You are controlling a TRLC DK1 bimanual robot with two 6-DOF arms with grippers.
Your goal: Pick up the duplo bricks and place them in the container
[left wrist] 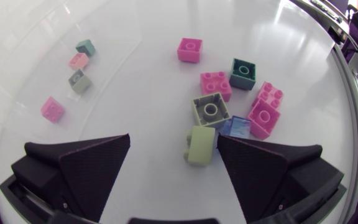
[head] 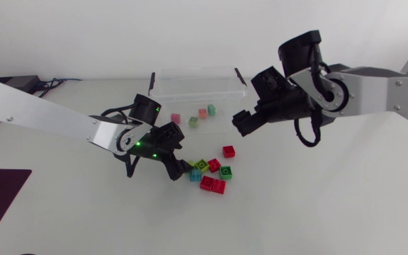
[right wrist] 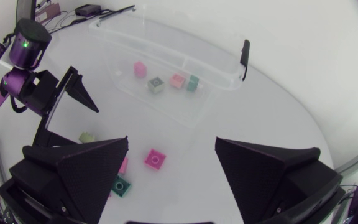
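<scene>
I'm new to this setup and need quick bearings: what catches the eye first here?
A bright cluster of duplo bricks mid-table, with the left gripper open just over it, a pale green brick between its fingers. Behind, the clear container holds four small bricks; the right gripper hangs open near it.

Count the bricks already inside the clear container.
4: pink brick, grey-green brick, light pink brick and teal brick, in a row on the container floor; none seems hidden.
</scene>
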